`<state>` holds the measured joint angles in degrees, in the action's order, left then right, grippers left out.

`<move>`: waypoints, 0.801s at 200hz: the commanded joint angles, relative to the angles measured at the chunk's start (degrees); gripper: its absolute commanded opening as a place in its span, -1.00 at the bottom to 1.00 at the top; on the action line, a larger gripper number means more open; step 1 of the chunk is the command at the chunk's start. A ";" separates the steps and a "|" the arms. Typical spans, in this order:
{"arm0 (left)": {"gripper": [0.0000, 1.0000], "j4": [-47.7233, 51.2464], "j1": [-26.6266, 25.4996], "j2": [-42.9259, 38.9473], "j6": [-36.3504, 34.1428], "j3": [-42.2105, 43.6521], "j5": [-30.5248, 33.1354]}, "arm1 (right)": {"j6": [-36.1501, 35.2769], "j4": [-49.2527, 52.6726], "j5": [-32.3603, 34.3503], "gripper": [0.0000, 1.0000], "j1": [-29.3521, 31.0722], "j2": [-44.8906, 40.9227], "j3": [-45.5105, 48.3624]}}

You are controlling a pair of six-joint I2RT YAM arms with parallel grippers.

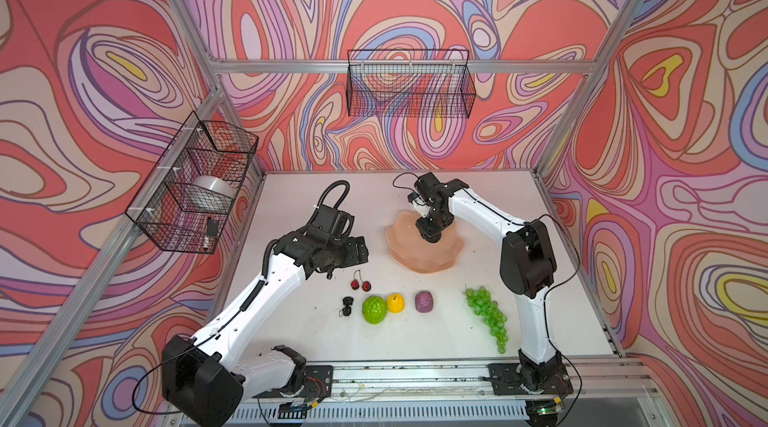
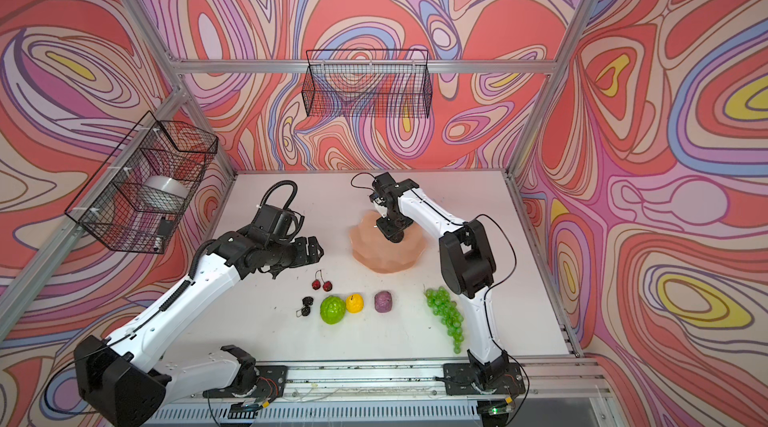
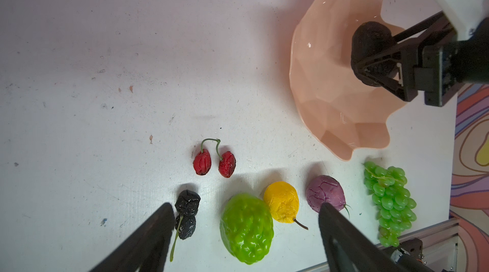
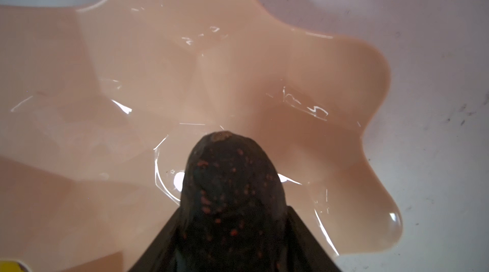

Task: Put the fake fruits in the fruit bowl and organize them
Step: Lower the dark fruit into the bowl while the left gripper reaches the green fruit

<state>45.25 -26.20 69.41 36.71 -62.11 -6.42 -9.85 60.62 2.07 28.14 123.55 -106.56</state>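
Observation:
The peach-pink fruit bowl sits mid-table. My right gripper hangs low over its middle, shut on the dark avocado. In front of the bowl a row of fake fruits lies on the table: cherry pair, black berries, lime-green ball, yellow fruit, purple ball and green grapes. My left gripper hovers left of the bowl, open and empty.
A wire basket on the left wall holds a silver metal bowl. Another wire basket hangs on the back wall. The right arm's elbow stands close to the grapes. A metal rail runs along the front edge.

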 commanded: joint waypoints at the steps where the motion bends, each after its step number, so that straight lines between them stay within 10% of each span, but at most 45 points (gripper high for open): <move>1: 0.78 0.88 0.26 -0.41 1.05 -0.49 0.28 | -0.94 -1.59 -1.88 -0.14 -0.79 1.74 -1.16; 160: 0.86 1.11 0.27 -1.73 0.68 1.89 -2.67 | -0.94 1.14 1.32 0.25 -0.89 7.77 -5.02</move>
<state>45.17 -26.20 68.01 38.06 -60.27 -7.64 -11.20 62.19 1.87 27.38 130.74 -111.96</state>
